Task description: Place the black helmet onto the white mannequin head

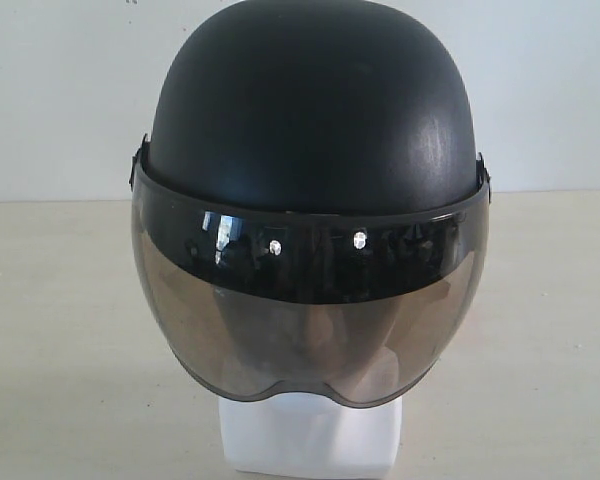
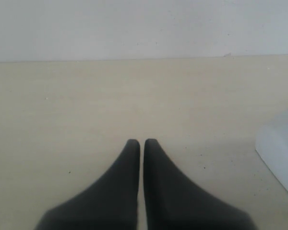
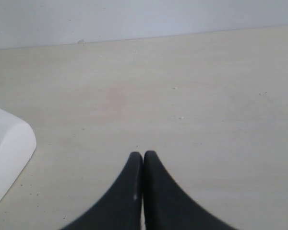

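beige table (image 1: 60,350): black helmet (image 1: 315,110) over white mannequin head (image 1: 310,440) (visor down); left hand (image 2: 141,142), right hand (image 3: 143,154) closed, empty.

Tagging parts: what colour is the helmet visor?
The visor on the black helmet is smoky brown-grey with a darker top band. Exterior view shows it best.

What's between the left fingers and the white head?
Only bare table, between the left gripper and the white mannequin head, in the left wrist view.
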